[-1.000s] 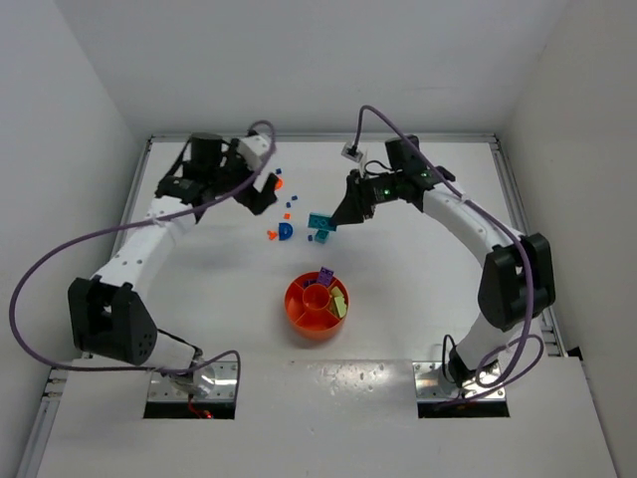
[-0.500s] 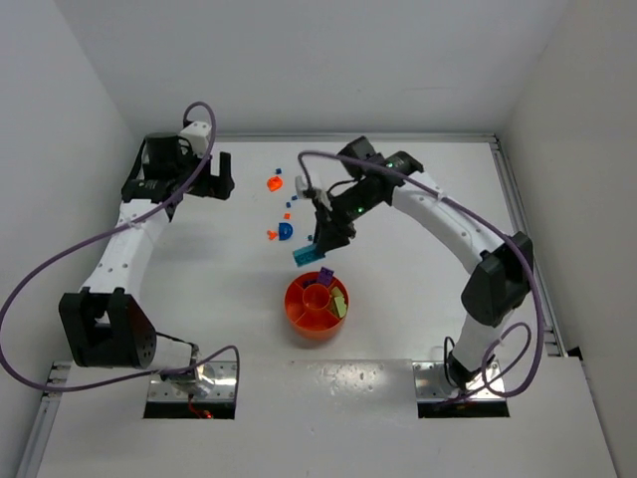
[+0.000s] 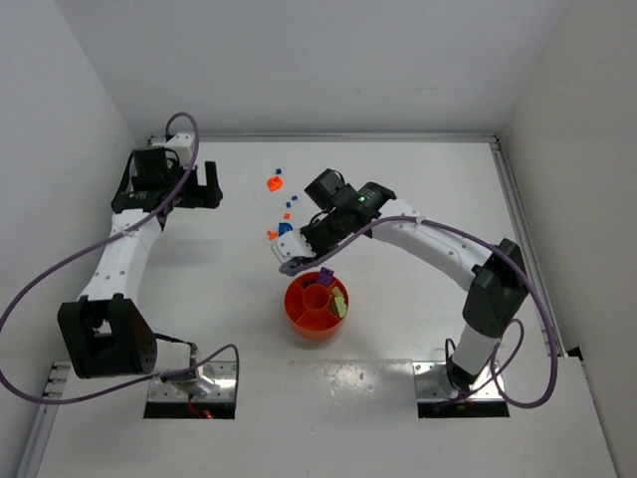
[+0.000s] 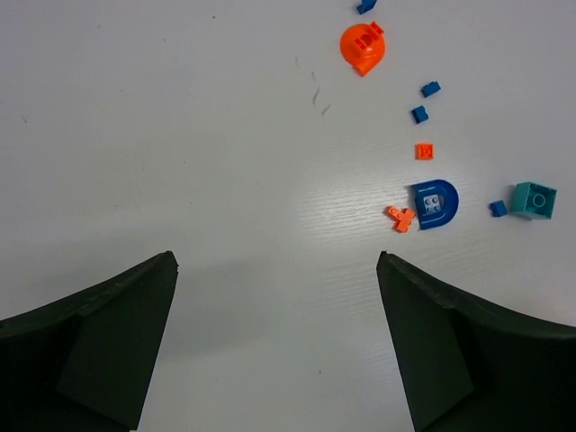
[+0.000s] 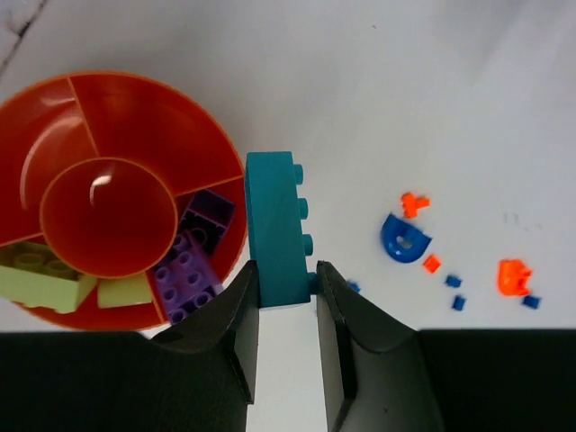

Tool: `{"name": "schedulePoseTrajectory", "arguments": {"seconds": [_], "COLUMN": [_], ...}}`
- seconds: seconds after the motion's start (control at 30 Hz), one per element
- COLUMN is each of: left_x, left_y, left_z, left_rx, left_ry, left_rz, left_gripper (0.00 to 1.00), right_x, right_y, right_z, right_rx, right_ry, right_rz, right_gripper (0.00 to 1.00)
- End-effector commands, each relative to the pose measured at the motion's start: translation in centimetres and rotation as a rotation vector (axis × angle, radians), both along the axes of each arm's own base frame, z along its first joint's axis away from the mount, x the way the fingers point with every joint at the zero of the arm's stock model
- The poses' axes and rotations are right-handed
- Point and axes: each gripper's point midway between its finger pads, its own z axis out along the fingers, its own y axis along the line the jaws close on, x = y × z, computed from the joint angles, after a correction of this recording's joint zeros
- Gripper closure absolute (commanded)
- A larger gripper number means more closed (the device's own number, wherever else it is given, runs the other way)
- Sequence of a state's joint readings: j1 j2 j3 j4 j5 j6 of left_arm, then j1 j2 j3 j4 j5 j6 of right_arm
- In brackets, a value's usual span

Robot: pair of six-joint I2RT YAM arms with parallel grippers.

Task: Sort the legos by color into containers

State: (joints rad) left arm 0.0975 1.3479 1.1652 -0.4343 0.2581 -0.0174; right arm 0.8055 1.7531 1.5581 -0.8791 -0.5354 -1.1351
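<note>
My right gripper [image 5: 286, 270] is shut on a long teal brick [image 5: 274, 229], studs facing right, held just beside the rim of the round orange tray [image 5: 135, 117]. The top view shows that gripper [image 3: 296, 261] at the tray's [image 3: 295, 309] upper left edge. One wedge holds purple bricks [image 5: 193, 252], another pale yellow-green ones [image 5: 45, 279]; the central cup [image 5: 108, 216] looks bare. Loose legos lie beyond: a blue D-shaped piece [image 5: 405, 238] and an orange piece [image 5: 513, 277]. My left gripper [image 4: 276, 261] hangs open over bare table, far left [image 3: 209, 186].
In the left wrist view the loose pile lies at the right: an orange round piece [image 4: 363, 47], a blue arch [image 4: 435, 202], a small teal cube [image 4: 533, 200] and several tiny blue and orange bits. White walls ring the table.
My right arm has carried the teal brick from the loose pile down to the tray's edge. My left arm has drawn back to the left, away from the pile, still open.
</note>
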Motion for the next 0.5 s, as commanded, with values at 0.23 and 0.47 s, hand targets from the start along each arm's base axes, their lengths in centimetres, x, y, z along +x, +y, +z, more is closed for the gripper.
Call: {"name": "schedulePoseTrajectory", "arguments": {"seconds": [0.23, 0.47], "left_x": [-0.6, -0.8], "left_y": [0.6, 0.8], "left_z": [1.0, 0.6], "left_rx": [-0.034, -0.048], "left_ry": [-0.046, -0.035], "left_rz": [0.030, 0.037], "left_gripper": [0.01, 0.01], "right_x": [-0.5, -1.6], "right_y": [2.2, 2.3], "right_z": [2.6, 3.1], "right_rx": [0.122, 0.146], "right_ry": [-0.399, -0.429], "right_rz": [0.356, 0.474], "right_gripper": [1.00, 1.00]}}
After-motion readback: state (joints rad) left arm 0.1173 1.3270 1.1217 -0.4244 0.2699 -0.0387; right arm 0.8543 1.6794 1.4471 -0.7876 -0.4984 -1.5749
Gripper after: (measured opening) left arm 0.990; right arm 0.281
